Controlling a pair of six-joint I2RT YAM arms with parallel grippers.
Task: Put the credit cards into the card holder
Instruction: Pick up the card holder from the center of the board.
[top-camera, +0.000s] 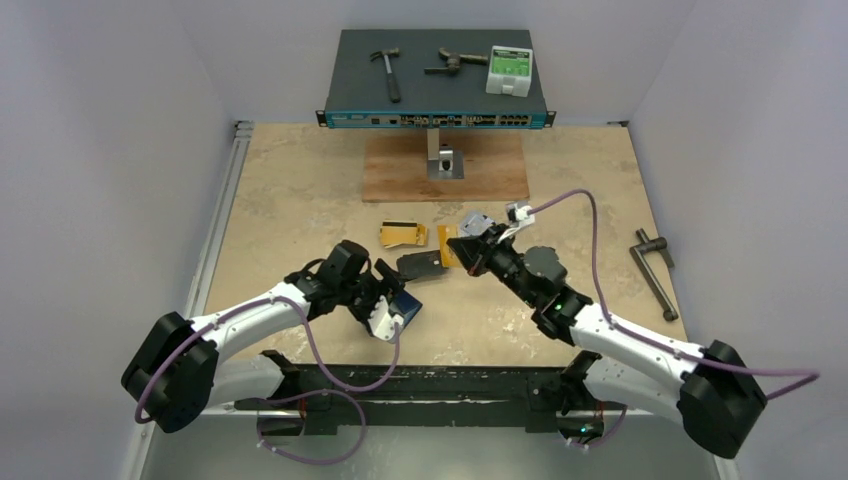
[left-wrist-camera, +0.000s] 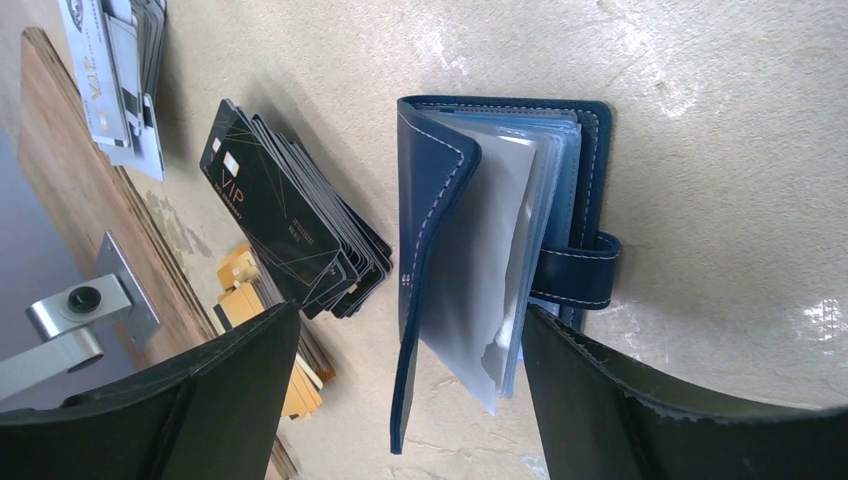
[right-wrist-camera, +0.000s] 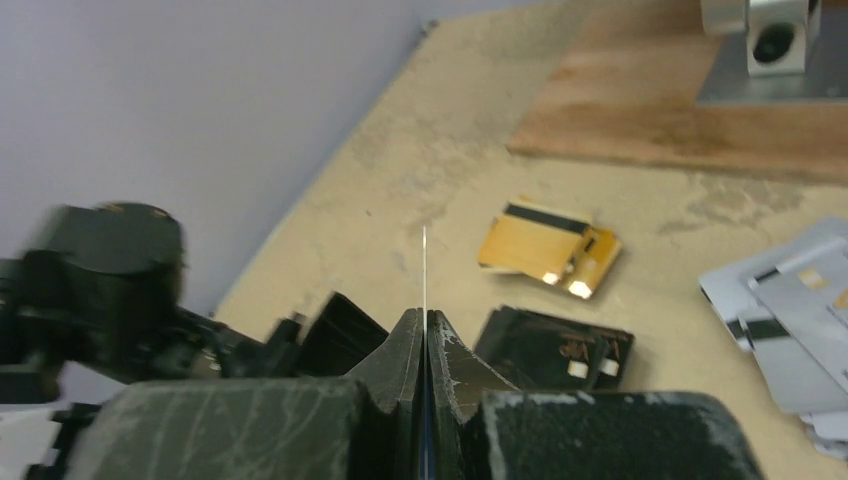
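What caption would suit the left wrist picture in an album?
Open left gripper framing the unfolded navy card holder, a fanned stack of black VIP cards beside it.

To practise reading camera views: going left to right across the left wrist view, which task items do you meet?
Silver-grey cards → black cards → card holder, lying open. Gold cards overlap the black ones, so omitted.
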